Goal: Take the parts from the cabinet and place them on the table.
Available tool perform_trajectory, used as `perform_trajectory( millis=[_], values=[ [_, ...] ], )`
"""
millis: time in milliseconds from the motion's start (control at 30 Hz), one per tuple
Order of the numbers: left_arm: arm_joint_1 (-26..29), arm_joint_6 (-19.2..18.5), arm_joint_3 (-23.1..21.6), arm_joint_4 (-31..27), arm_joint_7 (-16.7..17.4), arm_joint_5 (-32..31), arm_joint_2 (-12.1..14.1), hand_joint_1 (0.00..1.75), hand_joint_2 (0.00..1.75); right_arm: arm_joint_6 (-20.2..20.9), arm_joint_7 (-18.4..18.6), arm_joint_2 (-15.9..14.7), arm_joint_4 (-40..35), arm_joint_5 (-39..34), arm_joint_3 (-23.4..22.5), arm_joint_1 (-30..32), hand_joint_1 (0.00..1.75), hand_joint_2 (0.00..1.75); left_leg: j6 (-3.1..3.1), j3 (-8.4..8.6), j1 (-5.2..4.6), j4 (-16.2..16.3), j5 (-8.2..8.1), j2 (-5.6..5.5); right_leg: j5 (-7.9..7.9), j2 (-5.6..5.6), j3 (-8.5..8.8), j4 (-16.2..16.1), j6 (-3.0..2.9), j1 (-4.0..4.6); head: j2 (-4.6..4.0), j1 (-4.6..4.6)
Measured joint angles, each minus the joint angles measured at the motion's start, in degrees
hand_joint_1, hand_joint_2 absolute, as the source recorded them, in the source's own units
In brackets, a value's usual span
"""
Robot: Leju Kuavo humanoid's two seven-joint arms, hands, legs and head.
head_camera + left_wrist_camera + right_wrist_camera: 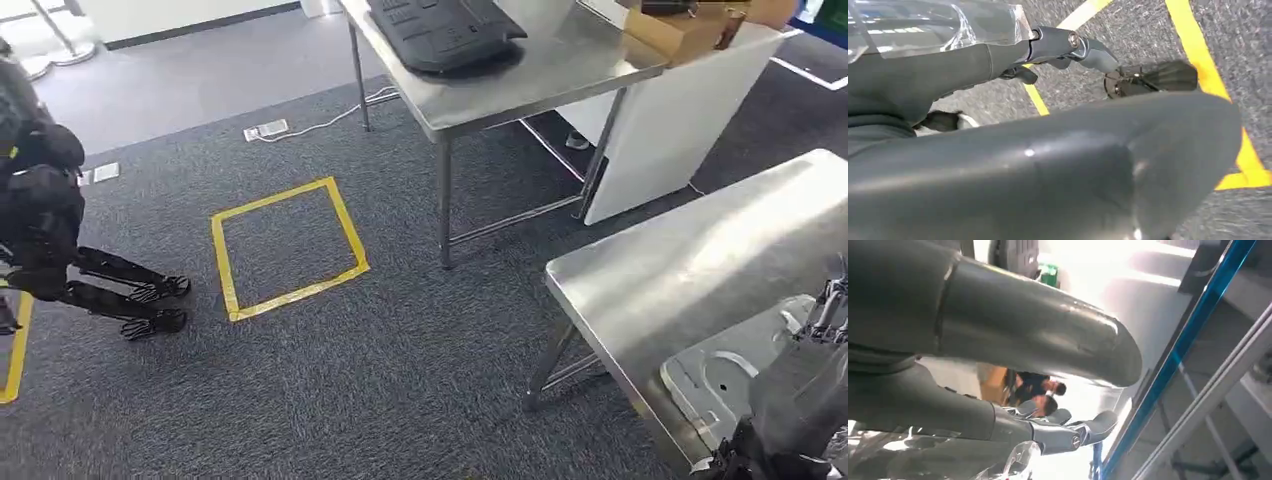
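A light grey moulded part (722, 383) lies flat on the near steel table (700, 250), close to its front corner. My right hand (805, 395) hangs just over the part's right end, fingers (830, 300) stretched out. In the right wrist view that hand (1068, 432) has thumb and fingers apart with nothing between them. My left hand (145, 300) hangs low at the far left above the carpet. Its fingers (1073, 45) are extended and empty in the left wrist view. A black ribbed part (440, 30) rests on the far steel table (560, 70).
A yellow tape square (290, 245) marks the carpet between me and the far table. A power strip (265, 130) with a white cable lies beyond it. A white panel (680, 130) and a cardboard box (680, 25) stand behind the far table. A person (1033, 385) stands far off.
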Motion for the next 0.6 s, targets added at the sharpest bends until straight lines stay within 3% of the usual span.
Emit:
perform_trajectory(
  millis=[100, 133, 167, 200, 233, 267, 300, 333, 367, 400, 433, 467, 500, 533, 600],
  values=[
    [0.0, 0.0, -0.2, 0.0, 0.0, 0.1, 0.0, 0.0, 0.0, 0.0, 0.2, -0.2, 0.0, -0.1, 0.2, -0.3, 0.0, 0.0, 1.02, -0.41, -0.44, 0.1, -0.17, -2.22, -0.27, -2.06, 1.05, -0.7, 0.95, -0.23, 0.0, 0.0],
    [0.2, 0.0, -0.3, 0.0, 0.0, 0.1, 0.0, 0.0, 0.0, 0.0, 0.2, -0.2, 0.0, -0.2, 0.2, -0.2, 0.0, 0.0, 1.68, 0.12, -0.29, -0.4, 0.34, -3.1, -0.57, -2.28, 1.34, -0.8, 1.45, -0.34, 0.02, 0.02],
    [0.5, 0.0, -0.3, 0.0, 0.0, 0.1, -0.2, 0.0, 0.0, 0.0, 0.2, -0.3, 0.0, -0.2, 0.3, -0.1, 0.0, 0.0, 1.97, 0.42, 0.03, -0.7, 0.56, -3.69, -1.41, 1.27, 1.14, 0.4, 1.66, -0.63, 0.0, 0.13],
    [0.5, 0.1, -0.4, 0.0, 0.0, 0.1, -0.1, 0.0, 0.0, 0.0, 0.1, -0.4, 0.0, -0.2, 0.4, -0.1, 0.0, 0.0, 2.34, 0.36, 0.01, -0.7, 0.46, -4.25, -3.59, 3.87, -0.45, 3.7, 1.44, -0.54, 0.0, 0.13],
    [0.4, 0.1, -0.4, 0.0, 0.0, 0.1, -0.1, 0.0, 0.0, 0.0, 0.1, -0.5, 0.0, -0.2, 0.4, 0.0, 0.0, 0.0, 2.84, 0.38, -0.07, -0.7, 0.56, -4.85, -6.11, 5.02, -2.94, 8.7, 1.25, -0.59, 0.0, 0.11],
    [0.3, 0.1, -0.6, 0.0, 0.0, 0.1, -0.1, 0.0, 0.0, 0.0, 0.2, -0.6, 0.0, -0.2, 0.5, 0.3, 0.0, 0.0, 2.95, 0.42, -0.19, -0.7, 0.49, -5.66, -8.04, 5.69, -5.56, 13.6, 1.21, -0.34, 0.02, 0.13],
    [0.2, 0.0, -0.7, 0.0, 0.0, 0.1, -0.2, 0.0, 0.0, 0.0, 0.1, -0.6, 0.0, -0.2, 0.6, 0.5, 0.0, 0.0, 3.03, 0.42, -0.35, -0.6, 0.44, -6.62, -8.82, 5.85, -7.89, 17.4, 1.19, -0.21, 0.02, 0.13],
    [0.2, 0.0, -0.8, 0.0, 0.0, 0.1, -0.3, 0.0, 0.0, 0.0, 0.1, -0.6, 0.0, -0.2, 0.7, 0.5, 0.0, 0.0, 3.05, 0.51, -0.41, -0.6, 0.4, -7.58, -8.23, 5.89, -8.98, 18.4, 1.18, -0.21, 0.0, 0.11],
    [0.3, 0.0, -0.8, 0.0, 0.0, 0.1, -0.3, 0.0, 0.0, 0.0, 0.2, -0.6, 0.0, -0.2, 0.7, 0.6, 0.0, 0.0, 3.0, 0.62, -0.4, -0.6, 0.33, -8.64, -6.19, 5.95, -8.71, 16.5, 1.18, -0.23, 0.0, 0.13],
    [0.4, 0.0, -0.8, 0.0, 0.0, 0.1, -0.3, 0.0, 0.0, 0.0, 0.1, -0.6, 0.0, -0.2, 0.7, 0.6, 0.0, 0.0, 2.91, 0.82, -0.3, -0.5, 0.21, -9.63, -3.2, 6.22, -7.32, 12.4, 1.2, -0.33, 0.0, 0.13],
    [0.4, 0.0, -0.8, 0.0, 0.0, 0.1, -0.2, 0.0, 0.0, 0.0, 0.1, -0.6, 0.0, -0.2, 0.8, 0.6, 0.0, 0.0, 2.67, 1.08, -0.18, -0.4, 0.05, -10.54, -0.31, 7.22, -5.32, 7.5, 1.26, -0.57, 0.0, 0.13],
    [0.4, 0.0, -0.8, 0.0, -0.1, 0.1, -0.2, 0.0, 0.0, 0.0, 0.1, -0.6, 0.0, -0.2, 0.8, 0.6, 0.0, 0.0, 2.34, 1.02, -0.17, -0.3, -0.18, -11.36, 1.82, 10.2, -3.51, 2.9, 1.55, -1.12, 0.0, 0.13],
    [0.2, 0.0, -0.8, 0.0, -0.2, 0.1, -0.2, 0.0, 0.0, 0.0, 0.1, -0.6, 0.0, -0.2, 0.8, 0.7, 0.0, 0.0, 1.9, 0.71, -0.55, 0.4, -0.5, -12.14, 1.22, 12.5, -3.01, 1.3, 1.39, -1.31, 0.02, 0.13],
    [0.2, -0.1, -0.8, 0.0, -0.3, 0.1, -0.2, 0.0, 0.0, 0.0, 0.1, -0.7, 0.0, -0.3, 0.8, 0.7, 0.0, 0.0, 1.72, 0.4, -0.39, 0.2, -0.48, -12.95, 1.36, 11.33, -3.1, 1.3, 0.64, -1.27, 0.02, 0.15],
    [0.5, -0.2, -0.8, 0.0, -0.4, 0.0, -0.2, 0.0, 0.0, 0.0, 0.1, -0.7, 0.0, -0.3, 0.9, 0.5, 0.0, 0.0, 1.18, 0.11, -0.06, -0.2, -0.23, -14.26, 1.19, 9.86, -2.95, 1.3, -0.18, -0.68, 0.0, 0.13]
  ],
)
